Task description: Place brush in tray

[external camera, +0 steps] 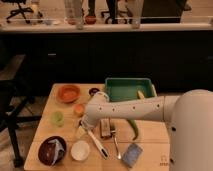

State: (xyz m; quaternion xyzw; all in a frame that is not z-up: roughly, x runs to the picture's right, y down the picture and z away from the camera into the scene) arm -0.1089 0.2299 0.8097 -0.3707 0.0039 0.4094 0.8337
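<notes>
Wooden worktop [47, 131], dim room. Claw [83, 127] is down left of centre, right at the head end of the brush [97, 145]; open or gripping, cannot tell. Brush lies flat, handle angled toward the front edge. Tray [120, 92] at back edge, well apart from the brush.

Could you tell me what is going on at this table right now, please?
The robot's single arm reaches across the wooden table, with its gripper low over the upper end of the white brush. The brush lies on the tabletop beside a brown block. The green tray sits farther back, and the brush is not in it yet.
</notes>
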